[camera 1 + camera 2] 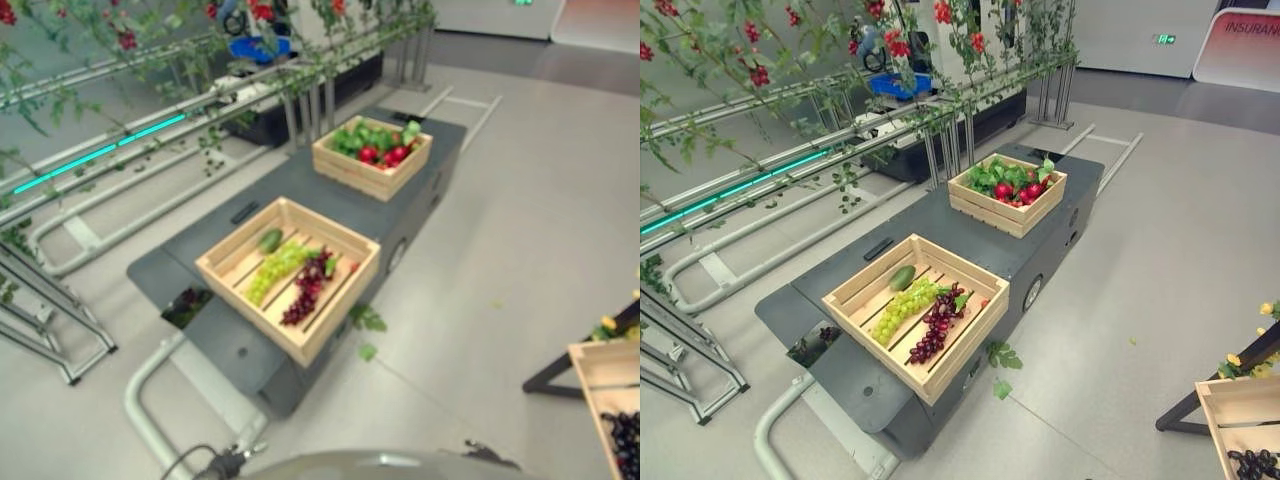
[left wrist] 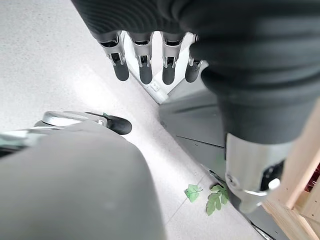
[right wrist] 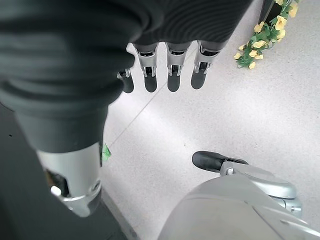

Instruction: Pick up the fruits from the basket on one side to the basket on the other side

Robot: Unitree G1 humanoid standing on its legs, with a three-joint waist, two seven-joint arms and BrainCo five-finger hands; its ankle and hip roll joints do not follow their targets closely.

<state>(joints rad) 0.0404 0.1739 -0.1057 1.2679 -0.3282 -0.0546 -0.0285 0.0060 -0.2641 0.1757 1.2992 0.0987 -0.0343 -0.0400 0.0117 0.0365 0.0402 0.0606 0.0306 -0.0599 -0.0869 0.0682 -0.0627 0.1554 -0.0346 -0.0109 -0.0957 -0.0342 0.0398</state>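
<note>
A wooden crate [image 1: 967, 331] sits on the near end of a dark grey cart [image 1: 940, 215]. In it lie a green avocado [image 1: 902, 277], a bunch of green grapes [image 1: 899, 308] and a bunch of dark purple grapes [image 1: 935, 327]. A second wooden crate [image 1: 990, 213] at the cart's far end holds red fruits [image 1: 1015, 190] among green leaves. My left hand [image 2: 145, 60] hangs over the floor beside the cart, its fingers straight and empty. My right hand [image 3: 170, 65] hangs over bare floor, also straight-fingered and empty.
A third wooden crate [image 1: 1230, 410] with dark grapes [image 1: 1255, 465] stands at the lower right on a dark stand with yellow flowers [image 3: 260, 42]. Metal rails [image 1: 790, 165] with vines run along the left. Green leaves [image 1: 1002, 358] lie on the floor by the cart.
</note>
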